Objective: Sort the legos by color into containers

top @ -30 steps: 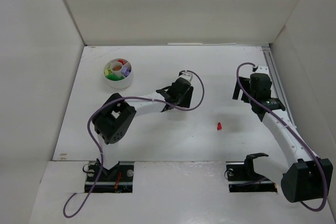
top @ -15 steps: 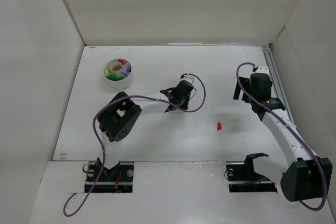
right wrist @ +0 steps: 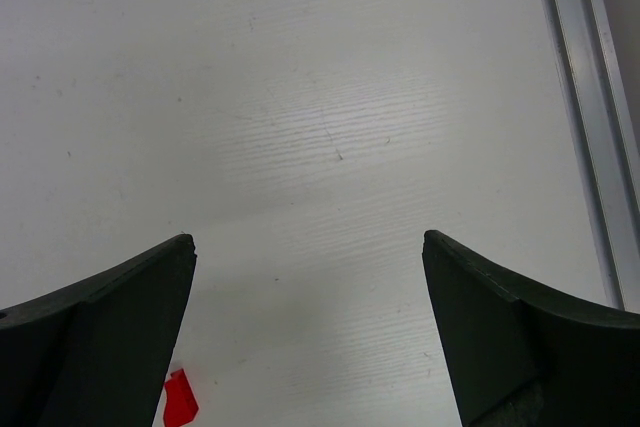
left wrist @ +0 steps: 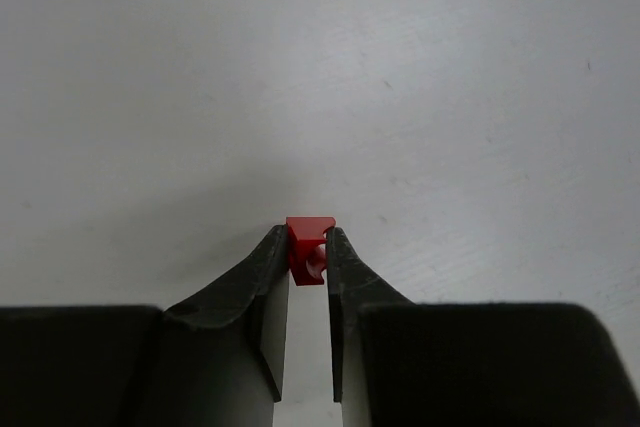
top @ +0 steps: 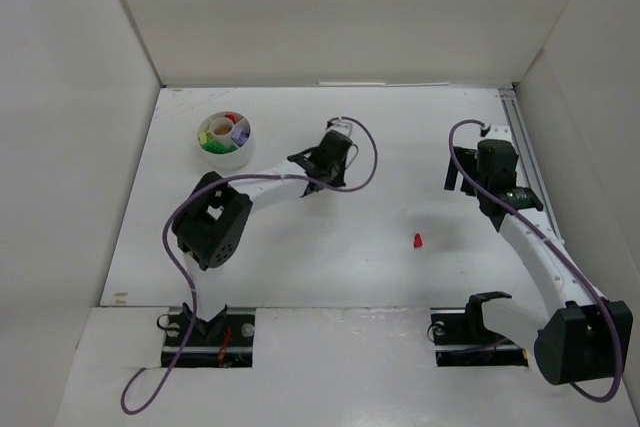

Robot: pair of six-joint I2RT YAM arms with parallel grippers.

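Note:
My left gripper [top: 312, 163] is shut on a small red lego [left wrist: 304, 237], held at its fingertips just above the white table in the left wrist view. It hovers right of the round white divided dish [top: 228, 159], which holds green, lime-yellow, red, orange and pale purple bricks in its compartments. A second red lego [top: 416, 240] lies loose on the table right of centre; it also shows at the lower left of the right wrist view [right wrist: 180, 399]. My right gripper [top: 468, 175] is open and empty, up and to the right of that brick.
A metal rail [top: 525, 162] runs along the table's right edge and shows in the right wrist view [right wrist: 590, 117]. White walls close in the left, back and right sides. Purple cables loop off both arms.
My left gripper has moved up and to the left, toward the dish, with the red lego in it. The right arm has not moved.

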